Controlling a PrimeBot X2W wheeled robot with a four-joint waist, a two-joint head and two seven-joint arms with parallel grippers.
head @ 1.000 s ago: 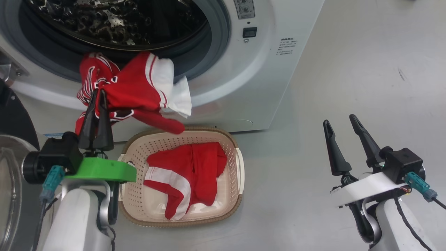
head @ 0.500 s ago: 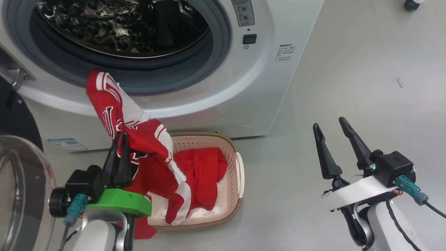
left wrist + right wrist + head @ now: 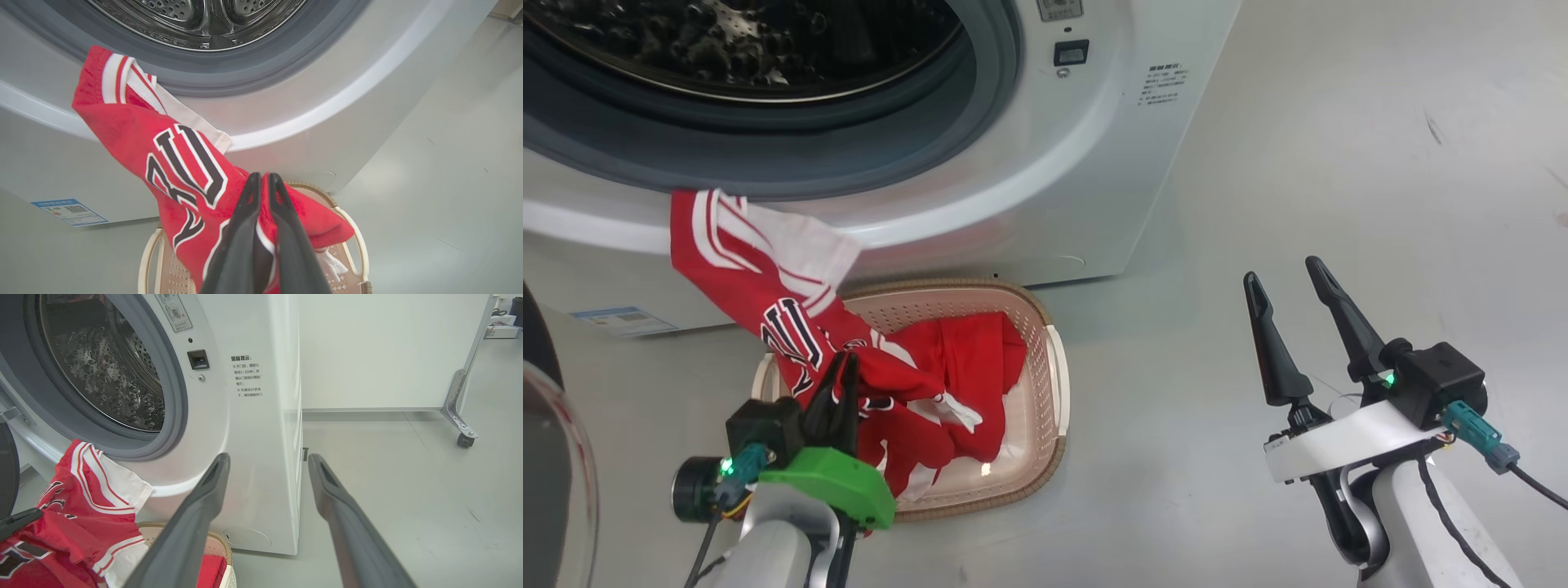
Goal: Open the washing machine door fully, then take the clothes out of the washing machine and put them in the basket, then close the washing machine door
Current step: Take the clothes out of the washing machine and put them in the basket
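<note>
The left claw (image 3: pixel 848 363) is clenching a fold of the red jersey (image 3: pixel 768 269) low over the left side of the basket (image 3: pixel 1049 392). The right claw (image 3: pixel 1281 271) is hanging released and empty, well apart over the bare floor (image 3: pixel 1258 163). The jersey's upper end, with its white panel and striped trim, seems to be lying against the white front of the washing machine (image 3: pixel 1086 163), just below the grey rubber ring (image 3: pixel 229 79). In my judgement the main risk is coming from this long trailing end: the fabric is soft and limp, so if the claw is letting go now, that part may be sliding down outside the woven-look rim and onto the floor. The basket is light perforated plastic with rounded corners and is standing on smooth floor close to the machine's base, so a dragging cloth may be pushing it away. Another red garment (image 3: pixel 984 367) is already lying inside and taking room. The washing machine door (image 3: pixel 556 490), with its bulging glass, is standing open at the left.
</note>
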